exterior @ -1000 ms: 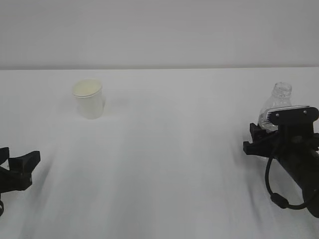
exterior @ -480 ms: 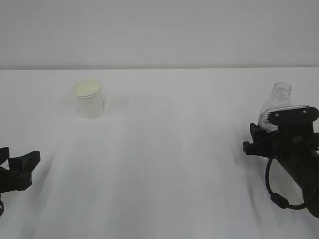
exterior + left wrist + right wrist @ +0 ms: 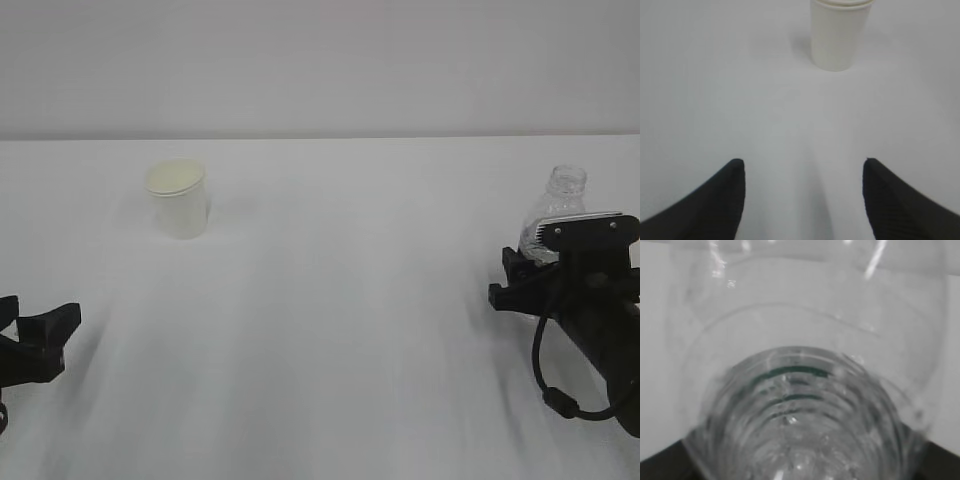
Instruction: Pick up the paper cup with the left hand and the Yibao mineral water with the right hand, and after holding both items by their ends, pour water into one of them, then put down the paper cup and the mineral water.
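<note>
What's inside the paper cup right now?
The paper cup stands upright on the table. The exterior view shows only a pale cream inner wall near its rim. Its bottom is hidden by the near wall, so whether it holds water cannot be told.

Soft, even light washes the white table [image 3: 330,300] pale, with only faint shadows. The right wrist view is blurred; glare streaks the Yibao mineral water [image 3: 800,390].

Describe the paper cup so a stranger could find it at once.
On the white table, look to the far left part, well ahead of the left gripper. There the cup stands upright and alone. It is short, white and tapered, with a cream inside, unlike the taller clear bottle at the right edge.
</note>
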{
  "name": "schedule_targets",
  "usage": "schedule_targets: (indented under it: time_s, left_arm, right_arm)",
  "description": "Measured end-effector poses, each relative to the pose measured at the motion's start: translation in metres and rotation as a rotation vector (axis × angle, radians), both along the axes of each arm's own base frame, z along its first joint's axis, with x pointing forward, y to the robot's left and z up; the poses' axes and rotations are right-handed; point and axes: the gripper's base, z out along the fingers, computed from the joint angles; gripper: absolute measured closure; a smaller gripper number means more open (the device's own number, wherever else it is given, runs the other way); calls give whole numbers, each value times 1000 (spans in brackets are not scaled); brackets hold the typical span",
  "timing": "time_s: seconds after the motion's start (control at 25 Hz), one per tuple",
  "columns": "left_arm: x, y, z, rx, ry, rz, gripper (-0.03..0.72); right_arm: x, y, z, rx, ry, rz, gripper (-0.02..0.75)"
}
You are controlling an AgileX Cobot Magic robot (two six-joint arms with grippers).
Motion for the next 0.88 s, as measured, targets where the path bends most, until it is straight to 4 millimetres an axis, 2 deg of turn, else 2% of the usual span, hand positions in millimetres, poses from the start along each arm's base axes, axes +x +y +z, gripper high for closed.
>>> schedule_targets:
  time_s: [0.88]
  left_arm:
    - [0,0,0,0,0,0,160]
  right_arm:
    - [-26,-4,29,12,-17,29,239]
